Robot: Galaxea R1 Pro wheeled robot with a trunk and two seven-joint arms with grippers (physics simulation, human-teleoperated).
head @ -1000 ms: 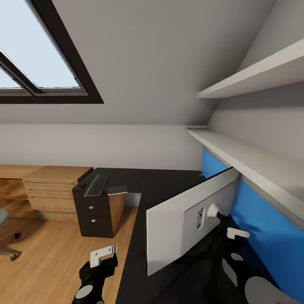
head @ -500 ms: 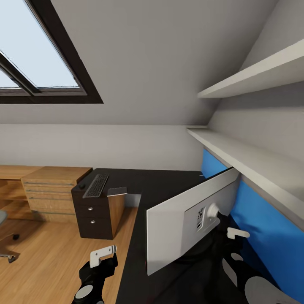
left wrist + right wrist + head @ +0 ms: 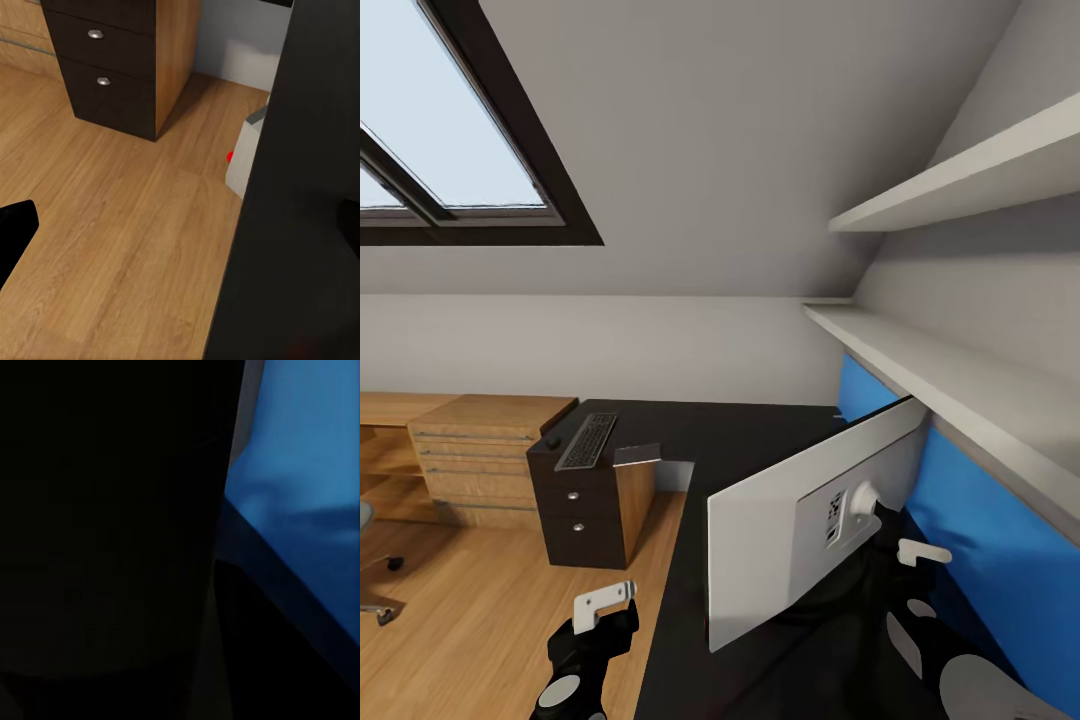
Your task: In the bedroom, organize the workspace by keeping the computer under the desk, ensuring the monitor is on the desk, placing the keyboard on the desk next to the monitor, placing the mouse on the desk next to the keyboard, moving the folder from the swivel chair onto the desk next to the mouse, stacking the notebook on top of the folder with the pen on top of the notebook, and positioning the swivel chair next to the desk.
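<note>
The monitor (image 3: 800,520) stands tilted on the black desk (image 3: 740,440), its white back toward me. My right gripper (image 3: 922,552) is close behind the monitor's back mount, between it and the blue wall panel; its white jaw tip shows. My left gripper (image 3: 605,603) hovers open over the floor beside the desk's edge (image 3: 300,225), holding nothing. The keyboard (image 3: 587,440) and the mouse (image 3: 553,440) lie on the desk's far wing above the drawers (image 3: 105,52). The computer (image 3: 241,159), pale grey with a red light, sits under the desk. Part of the swivel chair (image 3: 372,590) shows at the far left.
A light wood drawer unit (image 3: 480,450) stands left of the desk. Two white shelves (image 3: 940,370) run along the right wall above the blue wall panel (image 3: 980,530). A flat grey item (image 3: 637,453) lies beside the keyboard. Wood floor (image 3: 480,620) lies open left of the desk.
The head view has drifted slightly to the right, so the chair and drawers sit a little further left in the picture. Monitor and both grippers keep their places.
</note>
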